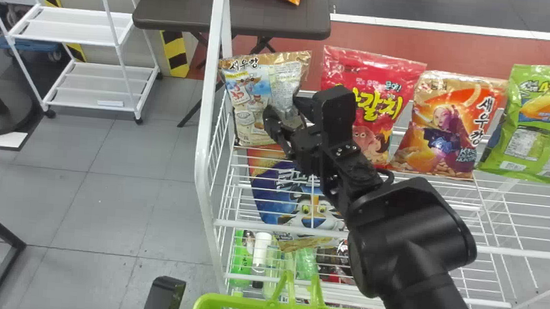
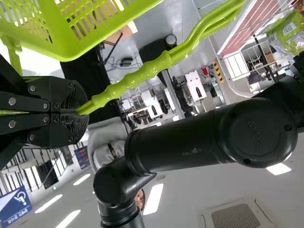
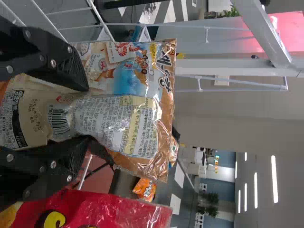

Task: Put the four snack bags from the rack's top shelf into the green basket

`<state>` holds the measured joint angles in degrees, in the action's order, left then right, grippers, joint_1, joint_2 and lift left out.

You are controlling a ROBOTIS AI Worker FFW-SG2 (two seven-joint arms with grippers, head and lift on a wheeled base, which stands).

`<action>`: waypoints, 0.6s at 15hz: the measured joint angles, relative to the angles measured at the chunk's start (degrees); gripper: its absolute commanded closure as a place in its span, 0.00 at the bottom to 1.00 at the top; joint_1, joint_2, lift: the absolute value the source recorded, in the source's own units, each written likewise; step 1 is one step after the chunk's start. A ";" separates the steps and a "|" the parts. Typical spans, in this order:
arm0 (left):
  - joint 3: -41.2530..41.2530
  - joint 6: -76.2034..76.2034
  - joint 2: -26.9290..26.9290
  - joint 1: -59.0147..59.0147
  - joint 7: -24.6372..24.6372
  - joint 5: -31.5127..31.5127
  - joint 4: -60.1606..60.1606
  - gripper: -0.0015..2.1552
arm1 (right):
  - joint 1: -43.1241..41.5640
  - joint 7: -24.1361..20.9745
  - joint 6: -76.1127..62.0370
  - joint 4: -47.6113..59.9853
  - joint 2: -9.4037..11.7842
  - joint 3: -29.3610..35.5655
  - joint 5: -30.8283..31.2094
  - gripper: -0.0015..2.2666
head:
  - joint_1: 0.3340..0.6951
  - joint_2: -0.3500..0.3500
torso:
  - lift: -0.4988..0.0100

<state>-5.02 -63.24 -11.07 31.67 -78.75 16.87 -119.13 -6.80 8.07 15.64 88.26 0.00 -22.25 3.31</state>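
The head view's bottom edge cuts off the green basket (image 1: 208,305)

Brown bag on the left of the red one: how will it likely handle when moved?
The brown bag should flex rather than stay stiff, given its creased film. Its glossy wrapper may be slippery. Being a snack bag, it's probably light for its size.

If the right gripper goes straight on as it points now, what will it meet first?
Most likely the tan snack bag, leftmost on the top shelf; the right gripper points directly at it. Whether its fingers touch it, I cannot tell.
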 measured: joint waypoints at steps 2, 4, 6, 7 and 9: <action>-0.21 0.00 0.00 -0.31 0.12 0.00 0.04 0.81 | 1.01 0.29 0.12 1.56 0.00 -0.37 0.49 0.89 | 1.00 0.57 | 0.98; -0.40 -0.01 0.03 -0.53 0.21 -0.01 0.04 0.81 | 3.13 0.98 0.80 4.91 0.00 -0.51 0.57 0.89 | 1.00 0.58 | 0.98; -0.41 -0.05 0.02 -0.56 0.28 -0.13 -0.04 0.81 | 6.42 1.60 2.82 10.87 0.00 -0.75 0.63 0.89 | 1.00 0.59 | 0.98; -0.37 -0.04 0.01 -0.56 0.34 -0.17 -0.14 0.81 | 8.46 1.63 4.44 14.75 0.00 -0.91 0.63 0.89 | 1.00 0.60 | 0.98; -0.21 -0.01 0.00 -0.58 0.32 -0.18 -0.23 0.81 | 12.03 1.49 8.90 21.90 0.00 -0.99 0.20 0.89 | 1.00 0.61 | 0.98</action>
<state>-5.24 -63.25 -11.07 31.10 -78.43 16.70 -119.36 5.23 9.56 24.55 110.16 0.00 -23.25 3.51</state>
